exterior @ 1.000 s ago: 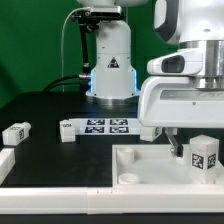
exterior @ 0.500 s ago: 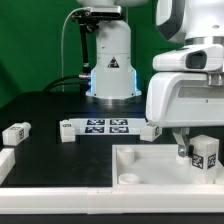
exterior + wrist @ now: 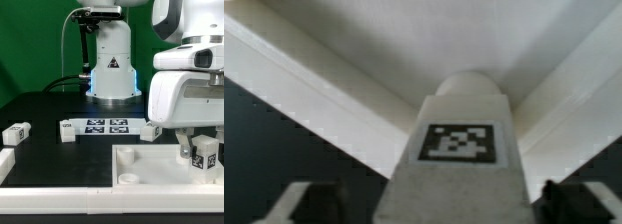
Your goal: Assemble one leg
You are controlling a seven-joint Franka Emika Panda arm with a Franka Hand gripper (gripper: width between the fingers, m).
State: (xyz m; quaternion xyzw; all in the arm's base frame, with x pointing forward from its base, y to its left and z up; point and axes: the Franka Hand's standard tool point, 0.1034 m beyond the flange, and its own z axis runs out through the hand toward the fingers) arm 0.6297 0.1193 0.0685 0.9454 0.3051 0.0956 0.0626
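Observation:
My gripper (image 3: 204,149) is at the exterior view's right, closing on the leg (image 3: 206,156), a small white block with a black-and-white tag on its face. The leg stands upright between the fingers, over the right part of the large white square piece (image 3: 135,160). I cannot tell whether it touches that piece. In the wrist view the leg (image 3: 464,120) fills the middle with its tag facing the camera. The gripper (image 3: 429,208) has a finger (image 3: 295,203) on each side, and the white piece (image 3: 384,40) lies behind the leg.
The marker board (image 3: 105,125) lies mid-table, with small white blocks at its ends (image 3: 67,130) (image 3: 151,129). Another tagged white block (image 3: 15,132) lies at the left, and a white part (image 3: 5,160) at the left edge. The robot base (image 3: 110,60) stands behind.
The gripper has turned in place over the leg and is closing on it. Nothing else has moved.

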